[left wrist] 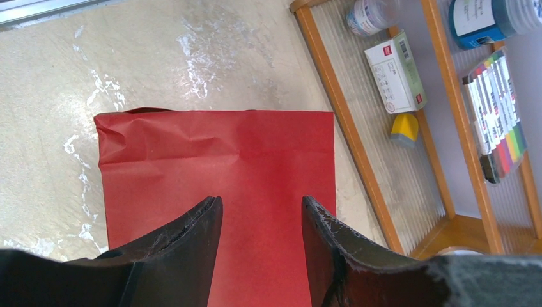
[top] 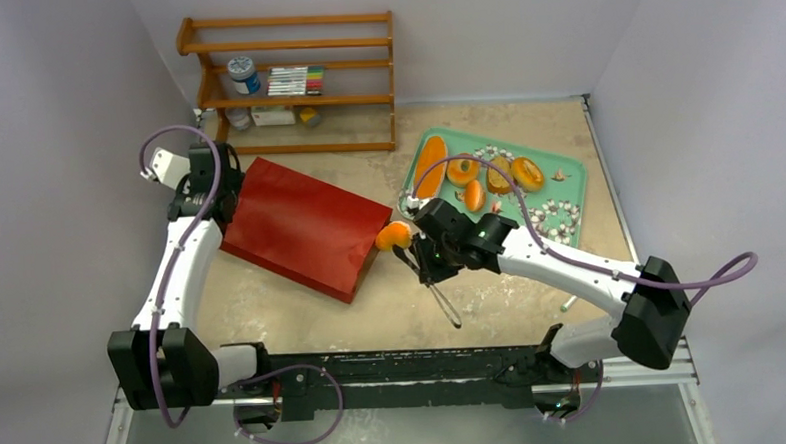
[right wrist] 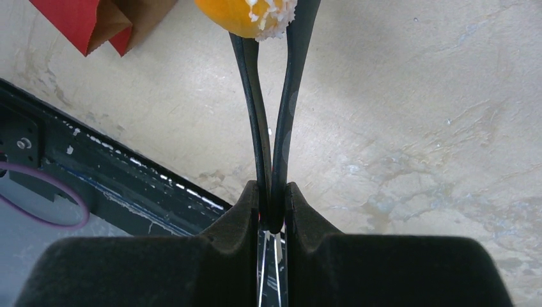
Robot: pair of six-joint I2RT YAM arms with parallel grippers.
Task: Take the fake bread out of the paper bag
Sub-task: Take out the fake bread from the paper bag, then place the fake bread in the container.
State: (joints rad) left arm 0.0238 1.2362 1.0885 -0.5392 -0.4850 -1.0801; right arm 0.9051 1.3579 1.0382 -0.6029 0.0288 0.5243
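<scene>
The red paper bag [top: 304, 226] [left wrist: 217, 153] lies flat on the table, its brown-lined mouth [right wrist: 96, 19] facing right. My left gripper [top: 211, 195] [left wrist: 262, 201] hovers open over the bag's closed far-left end, red paper showing between its fingers. My right gripper [top: 431, 263] [right wrist: 273, 188] is shut on black tongs [top: 451, 310] [right wrist: 255, 115]. The tong tips pinch an orange piece of fake bread [top: 393, 235] [right wrist: 246, 13] with white flecks, just outside the bag's mouth. Several more bread pieces [top: 462, 169] lie on the green tray [top: 567, 169].
A wooden shelf rack [top: 293, 81] [left wrist: 383, 166] stands at the back, close to the left gripper, holding jars, a box and markers. The black base rail [right wrist: 128, 185] runs along the table's near edge. Grey walls close in both sides.
</scene>
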